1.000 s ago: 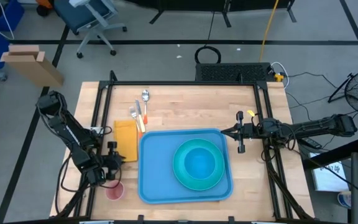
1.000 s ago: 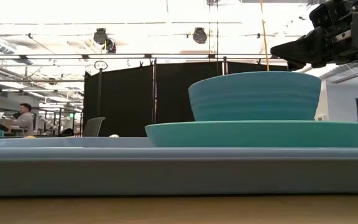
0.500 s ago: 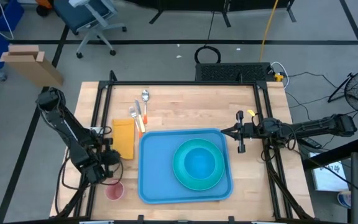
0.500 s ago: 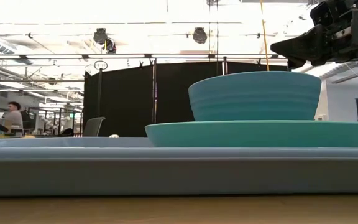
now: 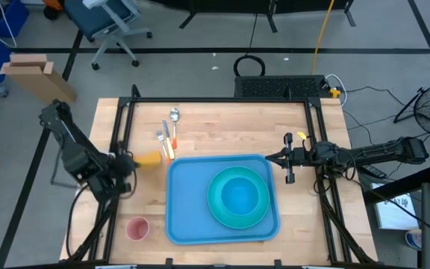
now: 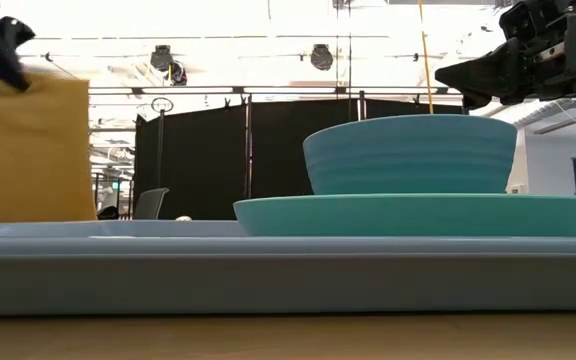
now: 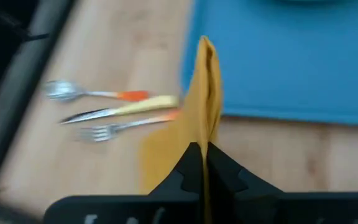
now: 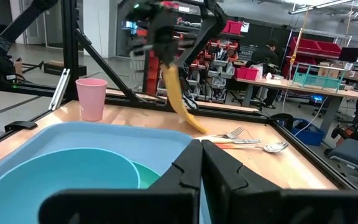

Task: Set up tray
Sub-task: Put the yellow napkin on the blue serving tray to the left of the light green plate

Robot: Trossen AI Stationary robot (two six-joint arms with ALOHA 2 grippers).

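Note:
A yellow napkin (image 5: pixel 149 159) hangs in the air left of the blue tray (image 5: pixel 189 220), with my left gripper (image 5: pixel 125 167) shut on it. In the low view the napkin (image 6: pixel 28 150) shows as a broad sheet at the left. A teal bowl (image 5: pixel 237 194) sits on a teal plate (image 5: pixel 216 213) on the tray. My right gripper (image 5: pixel 288 160) hovers shut and empty beyond the tray's right far corner. My left gripper pinches the napkin's top edge (image 7: pixel 205 138) between its two fingers, near an upper corner (image 6: pixel 16 72). The fingers slant down from the table's left side. The napkin hangs below them and swings out toward the cutlery. Whether its lower end (image 8: pixel 194 126) touches the wood, I cannot tell.
A spoon (image 5: pixel 175 116), a knife (image 5: pixel 169 142) and a fork (image 5: pixel 161 137) lie on the wood beyond the tray's left far corner. A pink cup (image 5: pixel 137 228) stands near the front left. Black frame rails (image 5: pixel 118 127) run along the table's sides.
My left gripper has taken hold of the napkin's near end and gone up and a little toward the far edge. The napkin, which lay flat beside the tray, is lifted off the wood and now hangs below the fingers.

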